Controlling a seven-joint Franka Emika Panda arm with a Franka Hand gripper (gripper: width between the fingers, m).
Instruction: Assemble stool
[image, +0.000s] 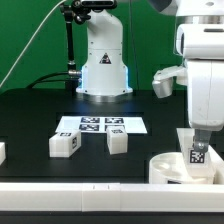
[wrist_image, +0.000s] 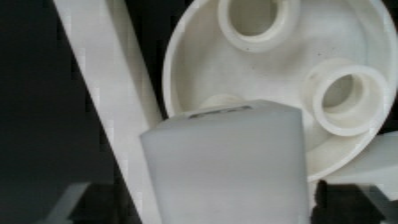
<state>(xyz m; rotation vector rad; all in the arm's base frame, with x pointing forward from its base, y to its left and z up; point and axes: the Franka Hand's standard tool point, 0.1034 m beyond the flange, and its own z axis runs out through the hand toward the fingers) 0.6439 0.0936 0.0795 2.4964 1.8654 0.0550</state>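
Now the leg (image: 197, 152) stands upright, long axis vertical, over seat (image: 163, 167)

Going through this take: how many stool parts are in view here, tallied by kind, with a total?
Seat: 1
Legs: 3. Two lie loose near the marker board, the second at. The third leg is in the gripper over the seat.
Total: 4
The white piece cut off at the exterior view's left edge is not counted, as I cannot tell its kind.

We are looking at a black table (image: 30, 112) lying under even light, a green wall (image: 20, 25) standing behind.
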